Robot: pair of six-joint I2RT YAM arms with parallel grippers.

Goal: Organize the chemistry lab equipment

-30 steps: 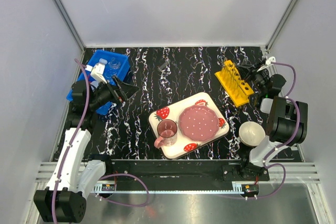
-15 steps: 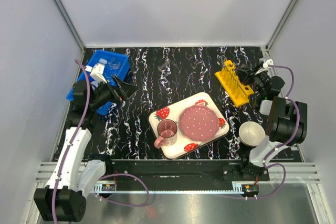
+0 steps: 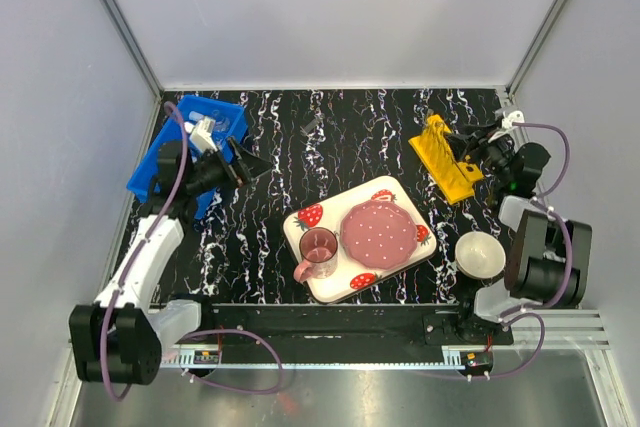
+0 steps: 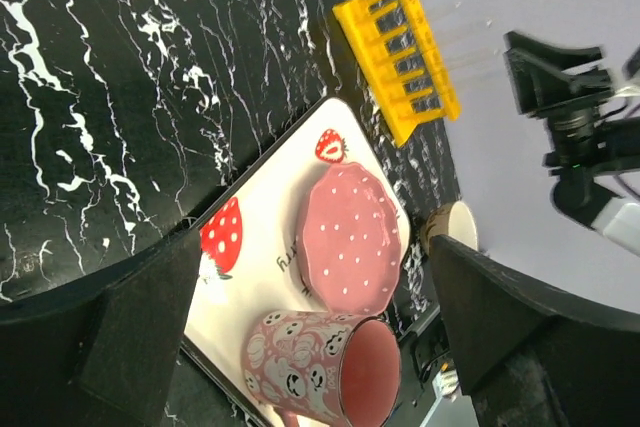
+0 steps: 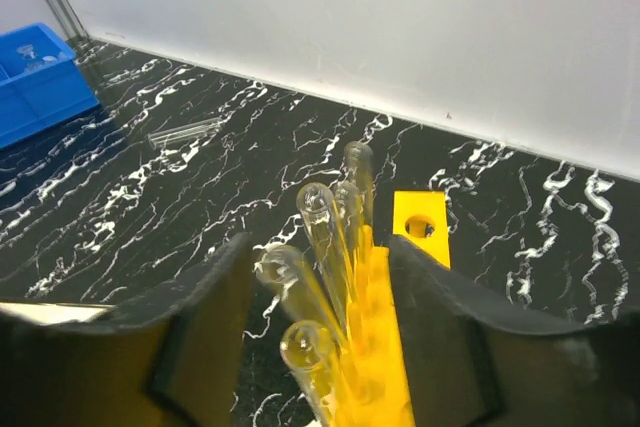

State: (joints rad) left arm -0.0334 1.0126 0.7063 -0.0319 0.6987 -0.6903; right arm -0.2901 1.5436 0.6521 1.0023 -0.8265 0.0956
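At the worktop's (image 3: pixel 350 137) far right, right gripper (image 5: pixel 318 247) has just released: jaws half-open, holding nothing, astride thin tubes (image 5: pixel 325 222) standing in yellow rack (image 5: pixel 420 222). Tube looks racked. Left gripper (image 4: pixel 315 247) wide open, empty.

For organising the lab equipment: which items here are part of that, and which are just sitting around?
Job: yellow rack, tubes standing in it, loose tube lying flat, probably the blue bin.
Lying about: strawberry tray, pink plate, pink cup, white bowl.
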